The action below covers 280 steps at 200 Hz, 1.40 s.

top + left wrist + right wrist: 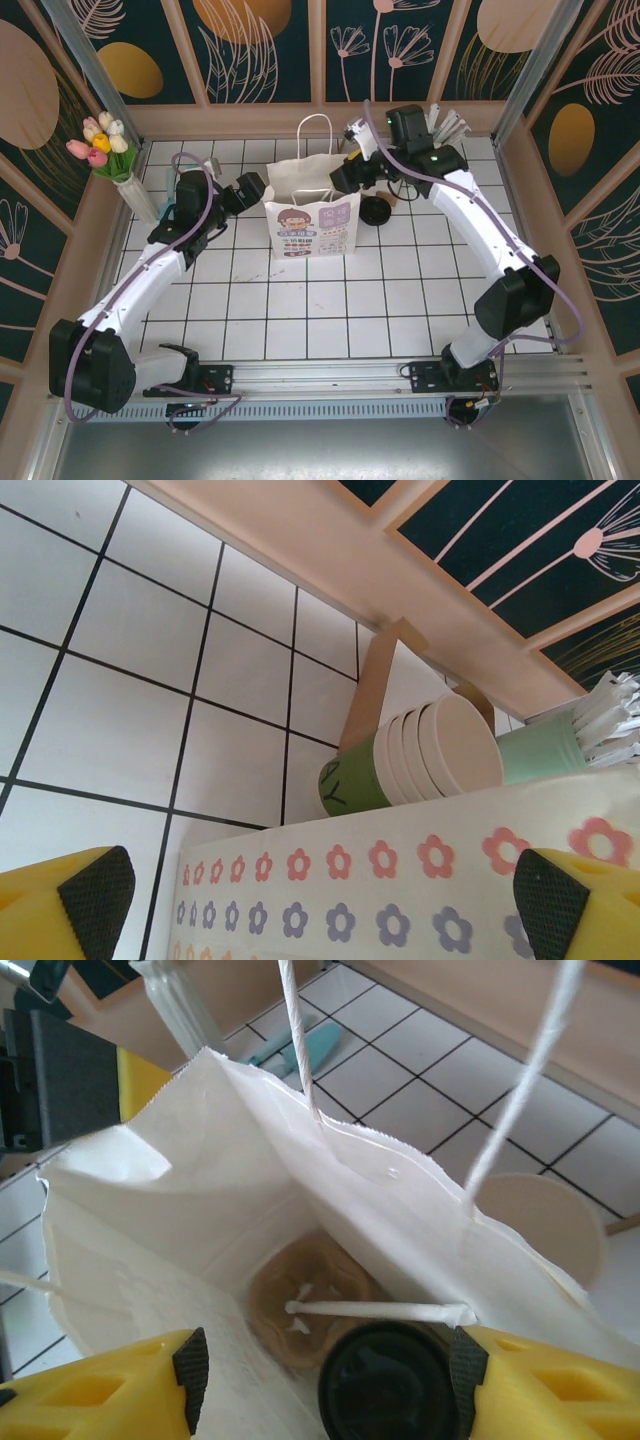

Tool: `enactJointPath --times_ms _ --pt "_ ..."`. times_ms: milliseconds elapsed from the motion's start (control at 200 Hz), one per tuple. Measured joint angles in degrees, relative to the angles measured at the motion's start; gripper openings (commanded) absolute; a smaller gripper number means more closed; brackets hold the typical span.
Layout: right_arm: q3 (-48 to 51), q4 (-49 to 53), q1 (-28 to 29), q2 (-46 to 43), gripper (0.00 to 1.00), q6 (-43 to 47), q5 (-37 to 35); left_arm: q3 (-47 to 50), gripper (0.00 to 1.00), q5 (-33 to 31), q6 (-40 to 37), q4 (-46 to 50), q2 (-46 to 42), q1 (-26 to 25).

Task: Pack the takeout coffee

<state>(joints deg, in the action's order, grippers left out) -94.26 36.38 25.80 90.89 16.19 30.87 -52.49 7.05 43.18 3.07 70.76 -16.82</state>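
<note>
The white paper bag (310, 228) stands upright mid-table with its mouth open. In the right wrist view the takeout coffee (390, 1388) sits down inside the bag (250, 1160), showing just its black round top. My right gripper (330, 1370) hangs over the bag's mouth, open, its pads higher than the lid, which lies close to the right pad. A wrapped white straw (380, 1310) and a brown paper piece (300, 1295) also lie in the bag. My left gripper (320, 910) is open, its fingers (95, 890) beside the bag's flower-printed side (400, 880).
A stack of cream cups in a green one (430, 755) stands upright behind the bag, beside a mint-green cup of wrapped straws (545, 750). A vase of tulips (105, 145) stands at the far left. Wooden walls close the back and sides.
</note>
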Motion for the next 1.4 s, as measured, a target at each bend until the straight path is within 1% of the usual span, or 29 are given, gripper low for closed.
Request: enactJointPath --times_ms 110,195,265,330,400,535,641,811,996,1206,1246,1361,1401 --pt "0.72 -0.17 -0.94 -4.59 0.77 -0.35 -3.91 -1.05 0.99 -0.66 -1.36 1.18 -0.9 0.0" --pt "5.64 -4.72 -3.43 -10.36 0.8 -2.29 -7.82 -1.09 0.99 -2.58 -1.62 2.62 -2.49 0.0" --pt "11.54 -9.53 -7.08 -14.51 0.79 -6.78 -11.72 -1.66 0.98 -4.9 -1.57 4.85 -3.58 0.0" --pt "14.69 -12.17 -9.92 -14.67 0.76 -11.93 -15.45 -3.19 0.99 -6.73 -1.53 7.02 -3.5 0.0" --pt "14.51 -13.55 -10.99 -10.32 0.73 -16.59 -19.32 -4.61 0.98 -7.58 -1.38 8.31 -3.08 0.0" --pt "6.86 -12.87 -9.05 7.06 0.73 -23.02 -25.94 -5.95 0.98 -7.52 -0.68 9.01 -1.55 0.0" --pt "0.39 -12.09 -7.98 18.91 0.74 -26.69 -27.58 -6.14 0.99 -7.58 0.2 9.64 -0.76 0.0" --pt "-9.31 -10.43 -7.67 31.3 0.76 -30.6 -28.76 -6.32 0.99 -8.04 1.29 10.97 -0.5 0.0" --pt "-17.59 -9.86 -7.52 39.69 0.77 -31.78 -29.9 -7.76 0.99 -8.26 2.78 11.61 1.88 0.0" --pt "-23.82 -8.37 -7.28 47.58 0.73 -31.61 -30.91 -7.85 0.99 -8.24 4.72 11.74 3.96 0.0" --pt "-24.55 -8.07 -7.26 48.7 0.71 -31.54 -31.36 -7.85 0.99 -8.22 4.98 11.74 4.33 0.0" --pt "-26.4 -6.95 -7.26 49.79 0.54 -31.52 -32.54 -7.85 0.99 -8.2 5.35 11.76 5.44 0.0" --pt "-26.58 -6.99 -7.26 49.79 0.51 -31.45 -32.61 -7.85 0.99 -8.17 5.4 11.76 5.7 0.0"
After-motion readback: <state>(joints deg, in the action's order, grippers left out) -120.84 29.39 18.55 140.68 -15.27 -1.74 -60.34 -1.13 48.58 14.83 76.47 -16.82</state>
